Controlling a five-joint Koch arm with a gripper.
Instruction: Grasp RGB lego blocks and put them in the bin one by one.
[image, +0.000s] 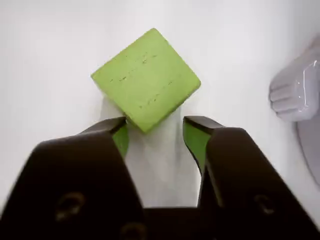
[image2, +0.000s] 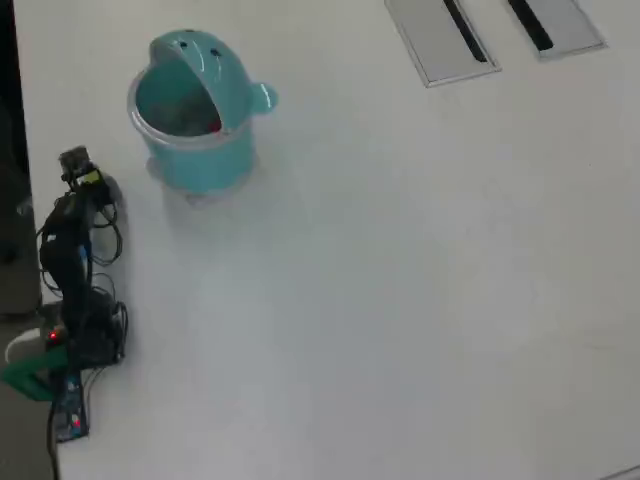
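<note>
Now yellow-green cube (image: 146, 79) is approached: gripper (image: 155, 131) part shut, cube's corner just ahead between tips, unclamped. Next: advance, close squarely. Teal bin (image2: 195, 150) seen nearby overhead.

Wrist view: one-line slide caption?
Part-shut hand straddling a corner of the yellow-green lego cube on the white table.

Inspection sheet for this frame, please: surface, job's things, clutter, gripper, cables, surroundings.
Surface: white table, bare in the middle.
Job's things: green block just ahead of the gripper; teal bin with its lid swung open, something red inside; blue block not seen.
Clutter: two grey slotted plates at the far edge.
Gripper: gripper part shut, jaws either side of the block's near corner.
Cables: black wires along the arm.
Surroundings: nothing seen.
</note>
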